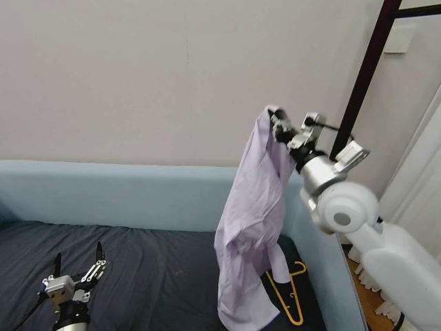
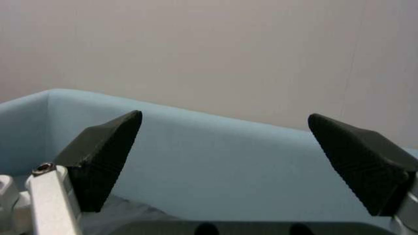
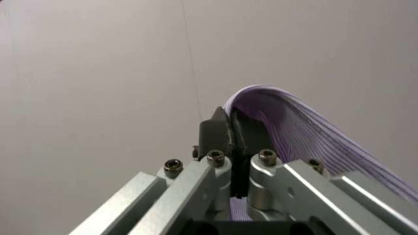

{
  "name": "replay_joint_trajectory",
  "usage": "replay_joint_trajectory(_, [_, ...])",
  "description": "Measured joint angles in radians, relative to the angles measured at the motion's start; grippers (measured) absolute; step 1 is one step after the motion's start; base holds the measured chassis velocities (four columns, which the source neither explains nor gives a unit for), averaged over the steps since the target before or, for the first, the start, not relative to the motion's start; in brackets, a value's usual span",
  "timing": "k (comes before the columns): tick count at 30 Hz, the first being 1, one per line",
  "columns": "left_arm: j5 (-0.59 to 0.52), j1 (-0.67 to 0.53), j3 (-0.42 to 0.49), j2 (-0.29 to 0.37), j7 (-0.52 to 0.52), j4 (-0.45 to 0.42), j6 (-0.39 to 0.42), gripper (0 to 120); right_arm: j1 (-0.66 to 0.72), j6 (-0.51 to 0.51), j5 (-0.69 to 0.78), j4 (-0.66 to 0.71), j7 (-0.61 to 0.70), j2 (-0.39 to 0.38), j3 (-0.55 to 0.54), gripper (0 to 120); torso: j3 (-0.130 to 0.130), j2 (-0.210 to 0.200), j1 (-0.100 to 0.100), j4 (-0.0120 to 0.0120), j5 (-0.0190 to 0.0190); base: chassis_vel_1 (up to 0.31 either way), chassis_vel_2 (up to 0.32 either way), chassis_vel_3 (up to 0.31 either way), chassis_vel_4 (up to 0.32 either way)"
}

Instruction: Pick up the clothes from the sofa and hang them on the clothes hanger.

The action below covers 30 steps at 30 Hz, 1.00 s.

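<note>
Head view, shirt: the lavender shirt [image 1: 251, 227] hangs from the right claw [image 1: 278, 126], held high above the right end of the sofa [image 1: 138, 196]. Its hem reaches down to the seat's front right corner, and I cannot tell whether it touches.
Hanger: a yellow hanger [image 1: 295, 298] lies flat on the dark seat at that same corner, just beside the hanging hem.
Right claw: clenched on a bunched fold at the top of the shirt. In the right wrist view its pads [image 3: 216, 134] are pressed together, with striped cloth spilling out over one side.
Left claw: the left claw [image 1: 78, 261] sits low over the seat near the sofa's left front edge, spread wide and grasping nothing. The left wrist view shows its fingers well apart, with the backrest beyond.
Pole: a black pole [image 1: 365, 76] stands past the sofa's right end, near the right claw. Whether it belongs to a rack I cannot tell.
Risk, slip: the hold looks like a narrow pinch of fabric, so a quick swing could pull the cloth free and drop the shirt.
Risk, snag: a low sideways move might drag the hem across the hanger and shift it.
Risk, knock: with the claw this near the pole, a wide turn could strike it.
Risk, hanging: gripped at one bunched point, the shirt offers no clear opening, so threading it onto the hanger looks awkward.
</note>
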Motion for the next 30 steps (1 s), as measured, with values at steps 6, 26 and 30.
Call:
replay_joint_trajectory(6, [0.001, 0.001, -0.001, -0.008, -0.001, 0.0, 0.0, 100, 0.135, -0.112, 0.052, 0.029, 0.13, -0.024, 0.005, 0, 0.0, 0.0, 0.0, 0.0003, -0.0003, 0.0, 0.0, 0.0, 0.0])
replay_joint_trajectory(26, [0.023, -0.014, 0.008, -0.01, -0.001, 0.039, -0.004, 100, -0.283, -0.384, 0.126, -0.062, 0.444, 0.233, -0.335, 0, 0.0, 0.0, 0.0, 0.0003, -0.0006, 0.0, 0.0, 0.0, 0.0])
replay_joint_trajectory(30, [0.019, -0.006, -0.002, -0.006, -0.002, 0.043, -0.009, 100, -0.357, -0.354, -0.002, -0.287, 0.349, 0.326, -0.418, 0, 0.0, 0.0, 0.0, 0.0001, -0.0005, 0.0, 0.0, 0.0, 0.0])
